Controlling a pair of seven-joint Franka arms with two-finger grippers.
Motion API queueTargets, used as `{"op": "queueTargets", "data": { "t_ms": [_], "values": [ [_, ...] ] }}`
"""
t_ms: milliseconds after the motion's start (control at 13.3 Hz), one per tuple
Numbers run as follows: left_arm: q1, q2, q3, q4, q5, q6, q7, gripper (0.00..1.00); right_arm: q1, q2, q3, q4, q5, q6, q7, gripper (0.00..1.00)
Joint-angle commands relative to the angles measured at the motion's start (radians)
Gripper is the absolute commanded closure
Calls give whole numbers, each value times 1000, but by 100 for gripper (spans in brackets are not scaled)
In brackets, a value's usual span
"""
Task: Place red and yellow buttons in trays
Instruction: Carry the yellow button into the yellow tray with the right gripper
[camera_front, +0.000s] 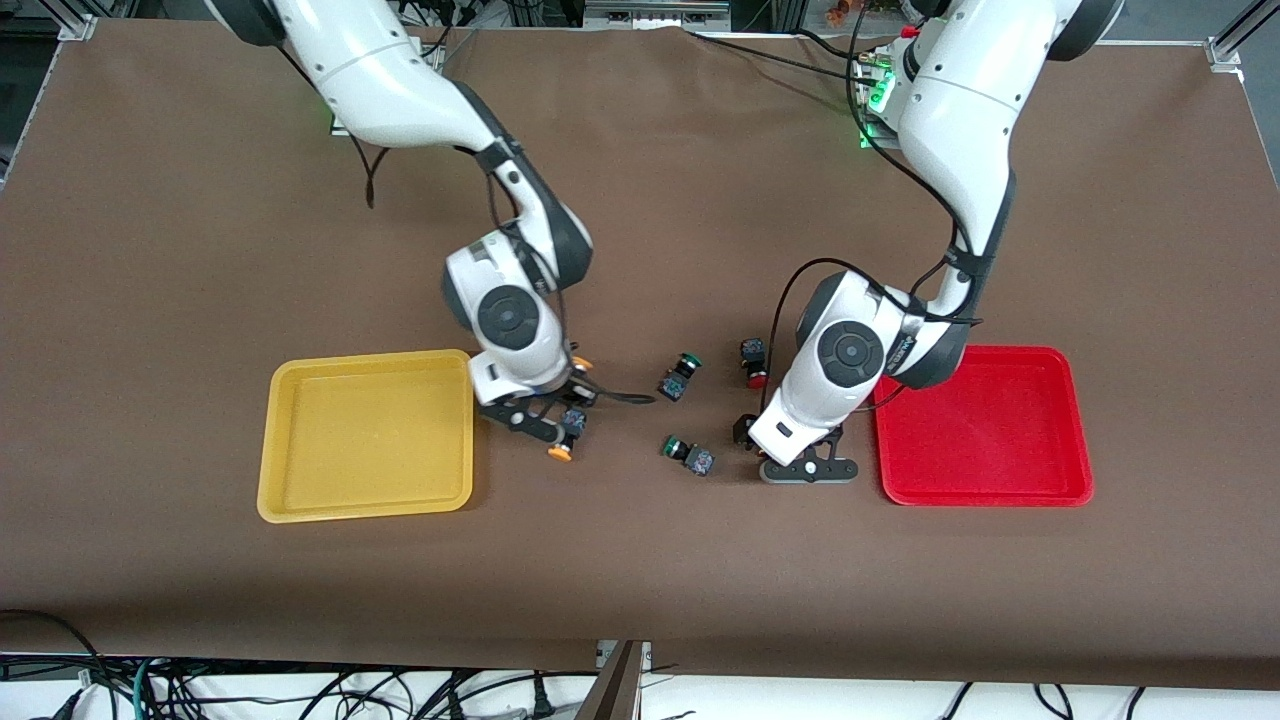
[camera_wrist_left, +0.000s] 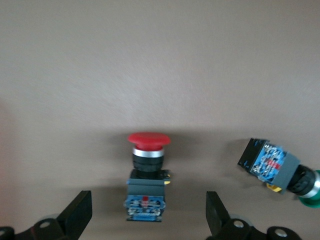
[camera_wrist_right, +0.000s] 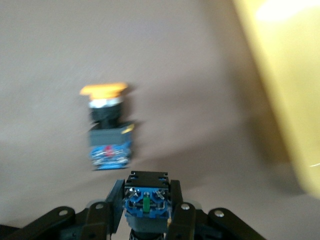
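Mid-frame, a yellow button (camera_wrist_right: 146, 200) is clenched in the right gripper (camera_front: 545, 420) beside the yellow tray (camera_front: 365, 507); a red button (camera_wrist_left: 146, 165) is ahead of the spread left gripper (camera_front: 808, 468).

held button (camera_wrist_right: 147, 205): cap hidden under right pincer (camera_wrist_right: 146, 212) | green-capped button (camera_wrist_left: 280, 167): cap cut by frame edge | yellow tray (camera_wrist_right: 285, 85): blurred, cut off

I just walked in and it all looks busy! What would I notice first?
Two big plastic trays, a yellow one at the right arm's end and a red one at the left arm's. Between them, the right gripper pinches an orange-yellow-capped button, while the left gripper is open above the table near a red-capped button.
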Motion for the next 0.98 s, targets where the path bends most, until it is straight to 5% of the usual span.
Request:
{"op": "queueTargets", "data": {
  "t_ms": [0, 151, 226, 301, 452, 753, 904],
  "values": [
    [-19, 24, 15, -30, 3, 88, -14, 0, -137, -80, 13, -22, 18, -145, -259, 98],
    [-21, 33, 15, -33, 5, 105, 1, 7, -210, -89, 4, -24, 12, -198, -415, 98],
    [-21, 33, 15, -33, 8, 109, 2, 41, -258, -88, 4, -24, 10, -224, -481, 98],
    [-22, 33, 15, -33, 20, 109, 2, 62, -298, -80, 2, -26, 7, -236, -546, 98],
    [-19, 31, 15, -33, 66, 107, 2, 77, -382, -48, 2, -26, 3, -229, -655, 98],
    [-5, 10, 23, -33, 94, 83, 90, 87, -480, 1, 2, -26, -3, -198, -770, 94],
    [19, -28, 29, -16, 94, -30, 159, 86, -487, 17, 1, -30, -6, -173, -773, 83]
  ]
}}
